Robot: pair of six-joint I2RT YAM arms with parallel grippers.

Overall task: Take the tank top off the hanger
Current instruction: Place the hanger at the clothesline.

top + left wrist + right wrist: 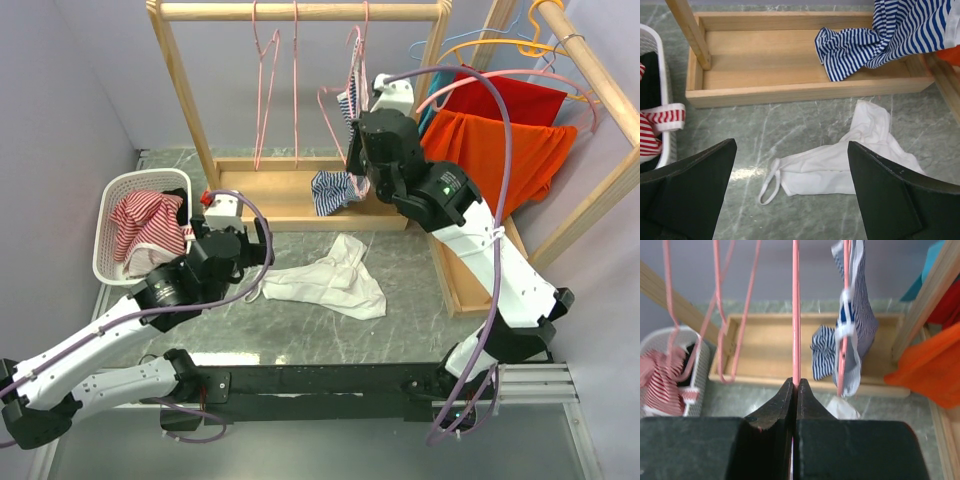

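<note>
Right gripper (795, 384) pinches pink hanger (795, 315) beside striped tank top (856, 335).
Left gripper (791, 150) hovers, fingers spread, over white garment (840, 165).

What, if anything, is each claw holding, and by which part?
Right claw: a pink hanger, pinched on a straight stretch of its wire. Left claw: open, holding nothing.

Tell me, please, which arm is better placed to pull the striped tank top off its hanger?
Left, probably: the left hand is open and free, facing the striped tank top whose tail lies in the wooden tray. The right hand is shut on a pink hanger wire.
</note>
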